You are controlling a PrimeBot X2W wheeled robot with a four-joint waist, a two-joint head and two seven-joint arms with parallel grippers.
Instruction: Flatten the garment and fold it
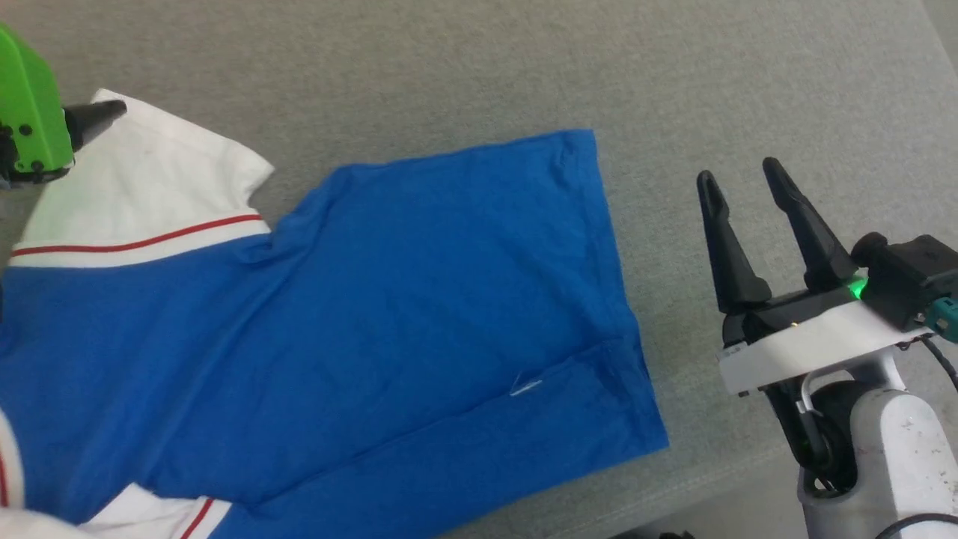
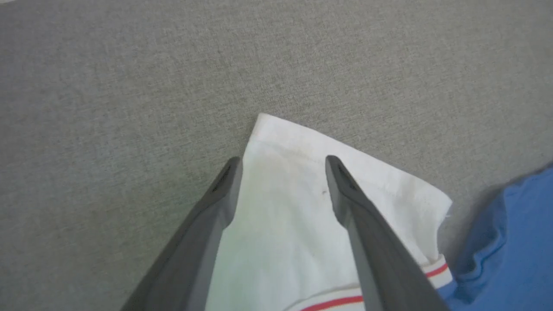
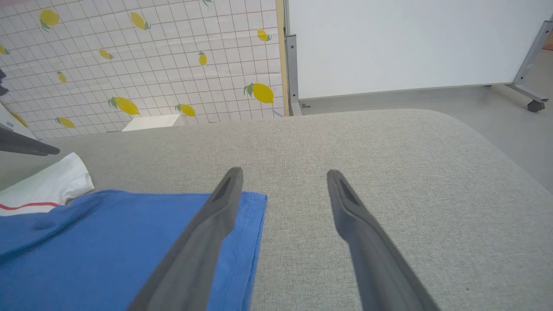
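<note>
- While the cushion point(image 1: 449, 67) bears it, the garment point(image 1: 419, 299) lies spread, blue, from 9 to 3 o'clock, hem at 3.
- Its sleeve point(image 1: 150, 187) at 10 o'clock seems next: pinch the cuff corner, lift low, lay it inward without bunching.
- Left gripper point(image 2: 283, 162), jaws wide, is over that sleeve; right gripper point(image 1: 739, 169), wide and empty, sits at 3.

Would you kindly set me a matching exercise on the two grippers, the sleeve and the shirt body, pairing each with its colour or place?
Things:
1. left gripper
2. right gripper
3. sleeve
4. shirt body

Colour or place:
a. blue
b. open, beside the hem
c. white, red stripe
d. open, over the sleeve

Pairs: 1-d, 2-b, 3-c, 4-a.
</note>
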